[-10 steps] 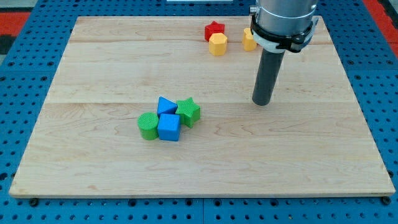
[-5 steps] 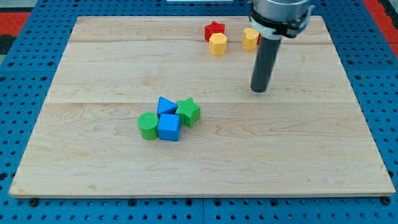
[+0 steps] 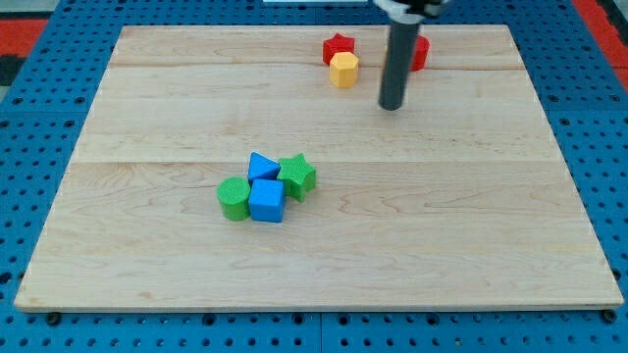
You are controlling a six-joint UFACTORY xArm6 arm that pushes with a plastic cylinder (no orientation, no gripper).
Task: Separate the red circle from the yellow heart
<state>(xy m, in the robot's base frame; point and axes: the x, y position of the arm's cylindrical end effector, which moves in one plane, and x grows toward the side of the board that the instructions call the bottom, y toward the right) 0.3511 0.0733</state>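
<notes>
The red circle (image 3: pixel 421 53) lies near the view's top, right of centre, and only its right part shows from behind the dark rod. The yellow heart is hidden behind the rod. My tip (image 3: pixel 392 106) rests on the board just below that spot, a little toward the view's bottom from the red circle. I cannot tell whether the circle and the heart touch.
A red star (image 3: pixel 339 45) and a yellow hexagon (image 3: pixel 343 70) sit together left of the rod. A green circle (image 3: pixel 234 198), blue triangle (image 3: pixel 262 165), blue cube (image 3: pixel 267 200) and green star (image 3: pixel 298 176) are clustered left of centre on the wooden board (image 3: pixel 471 216).
The rod has moved toward the view's top and slightly left. It now covers the yellow heart, and the red circle shows at its right side.
</notes>
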